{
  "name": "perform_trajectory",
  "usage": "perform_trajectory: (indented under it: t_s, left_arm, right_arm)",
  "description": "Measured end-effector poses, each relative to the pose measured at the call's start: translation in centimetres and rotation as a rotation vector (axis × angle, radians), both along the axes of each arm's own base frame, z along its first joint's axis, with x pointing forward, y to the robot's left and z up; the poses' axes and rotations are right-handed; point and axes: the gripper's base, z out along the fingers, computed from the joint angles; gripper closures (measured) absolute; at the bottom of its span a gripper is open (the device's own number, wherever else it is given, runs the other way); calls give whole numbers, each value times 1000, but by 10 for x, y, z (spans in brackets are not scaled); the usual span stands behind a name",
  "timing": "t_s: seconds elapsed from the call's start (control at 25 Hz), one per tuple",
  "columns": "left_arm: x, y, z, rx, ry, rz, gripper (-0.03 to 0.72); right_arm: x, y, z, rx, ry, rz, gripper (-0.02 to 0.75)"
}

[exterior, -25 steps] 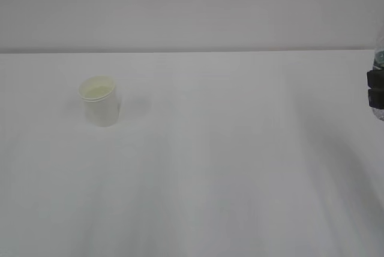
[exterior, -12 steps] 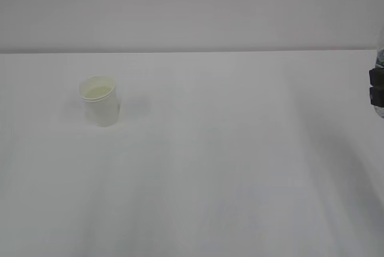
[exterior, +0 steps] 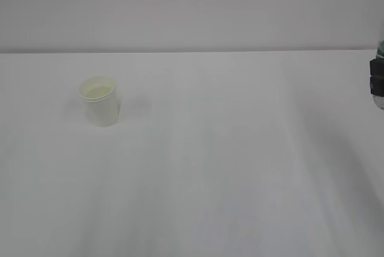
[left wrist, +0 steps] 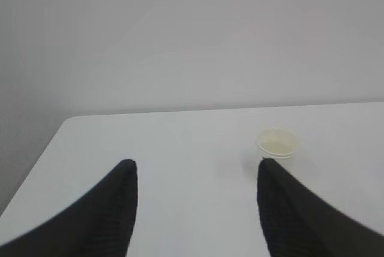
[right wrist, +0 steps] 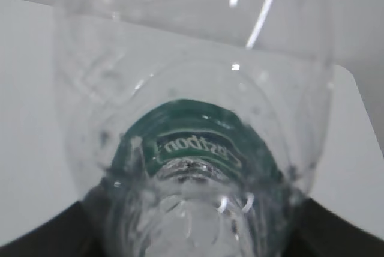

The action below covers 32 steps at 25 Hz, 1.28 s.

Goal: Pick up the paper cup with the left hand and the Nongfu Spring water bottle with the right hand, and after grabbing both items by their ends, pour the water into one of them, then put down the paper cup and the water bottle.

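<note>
The paper cup (exterior: 100, 101) stands upright on the left of the white table (exterior: 228, 167), white with a cream inside. In the left wrist view the cup (left wrist: 278, 148) sits just beyond the right fingertip (left wrist: 268, 173). My left gripper (left wrist: 195, 168) is open and holds nothing; it does not show in the exterior view. The Nongfu Spring water bottle (right wrist: 192, 119), clear with a green label, fills the right wrist view, and my right gripper (right wrist: 195, 215) is shut on it. In the exterior view only a sliver of that gripper (exterior: 377, 83) and of the bottle (exterior: 380, 102) shows at the right edge.
A plain pale wall (exterior: 192, 5) rises behind the table's far edge. The left wrist view shows the table's far left corner (left wrist: 71, 122).
In the exterior view the right gripper with the bottle has slid a little further right and up, toward the frame edge. The cup has not moved.
</note>
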Motion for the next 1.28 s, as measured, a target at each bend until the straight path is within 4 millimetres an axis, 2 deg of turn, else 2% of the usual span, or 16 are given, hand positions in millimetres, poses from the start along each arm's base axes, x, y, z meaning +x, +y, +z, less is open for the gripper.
perform_trajectory:
  t_s: [0.6,1.28]
  left_arm:
    - [0,0,0,0,0,0,256]
    - [0,0,0,0,0,0,300]
  right_arm:
    - [0,1,-1,-47,16,39,335]
    - [-2,10,-5,-5,60,127,335]
